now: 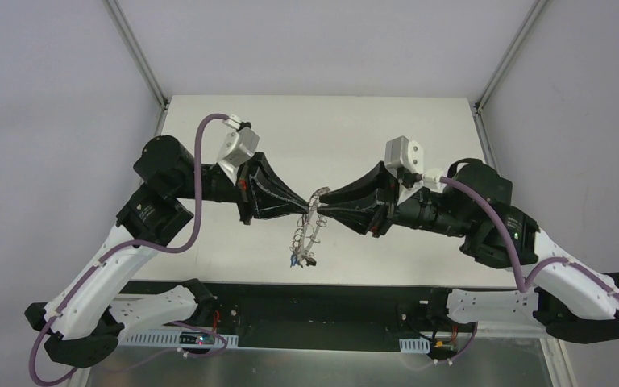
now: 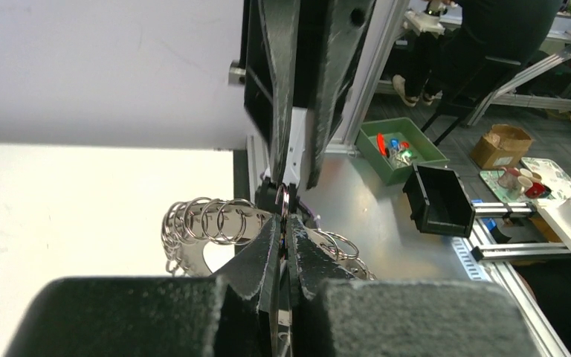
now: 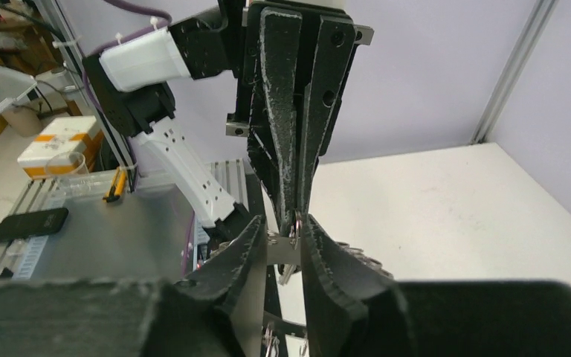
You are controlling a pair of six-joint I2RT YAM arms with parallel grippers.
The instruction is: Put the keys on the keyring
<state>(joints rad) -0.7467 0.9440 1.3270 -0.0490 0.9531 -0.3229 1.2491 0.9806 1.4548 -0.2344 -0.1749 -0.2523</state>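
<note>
The keyring [image 1: 310, 230] hangs on edge above the table between my two grippers, its wire loops fanned out along the rim [image 2: 208, 219]. Small keys with a blue tag [image 1: 297, 260] dangle from its lowest loops. My left gripper [image 1: 305, 206] is shut thin on the ring's flat plate, as the left wrist view [image 2: 288, 232] shows. My right gripper [image 1: 323, 198] comes in from the opposite side. Its jaws stand a little apart with the grey plate [image 3: 283, 250] spanning between them [image 3: 282, 238]. A silver key [image 3: 286, 274] hangs just below.
The white table [image 1: 209, 129] lies under the ring, with grey walls on three sides. Beyond the table's near edge are a green bin [image 2: 398, 152], a black box [image 2: 435, 197], a phone [image 3: 30, 223] and a carton [image 3: 56, 149].
</note>
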